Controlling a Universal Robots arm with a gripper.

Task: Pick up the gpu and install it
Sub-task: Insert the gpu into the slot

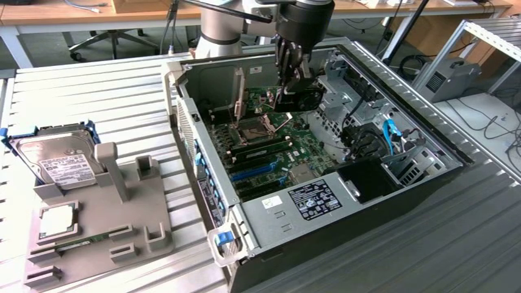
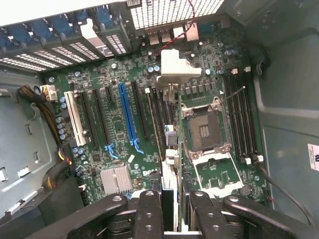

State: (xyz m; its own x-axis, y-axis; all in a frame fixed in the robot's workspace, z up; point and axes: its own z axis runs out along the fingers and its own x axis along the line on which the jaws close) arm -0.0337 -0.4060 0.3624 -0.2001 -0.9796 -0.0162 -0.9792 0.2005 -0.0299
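Clamps the gpu [image 2: 170, 149] in the gripper [image 2: 169, 211], jaws drawn narrow against the two faces of the card. Shows, in the wrist view, one black finger [image 2: 149, 214] on either side of the thin green board, seen edge-on. Carries the card upright, its pale metal end bracket [image 2: 174, 67] at the end far from the fingers, towards the vented rear wall of the case. Hangs inside the open computer case [image 1: 269, 213] in the exterior view, with the gripper [image 1: 289, 76] reaching straight down and the gpu's [image 1: 298, 97] black cooler block just below it. Places the card over the motherboard [image 2: 119, 134], between the row of black expansion slots and the open CPU socket [image 2: 204, 130]. Cannot tell whether the lower edge touches a slot. Leaves the long blue slot [image 2: 127, 114] and the white slot [image 2: 75, 119] off to one side, well apart from the card, and the memory slots [image 2: 241, 119] beyond the socket. Sets the case on a ribbed metal table [image 1: 97, 104]. Finds, at the exterior view's left, a grey parts holder [image 1: 138, 210] with a hard drive [image 1: 53, 160] and a narrow green memory stick [image 1: 82, 239].
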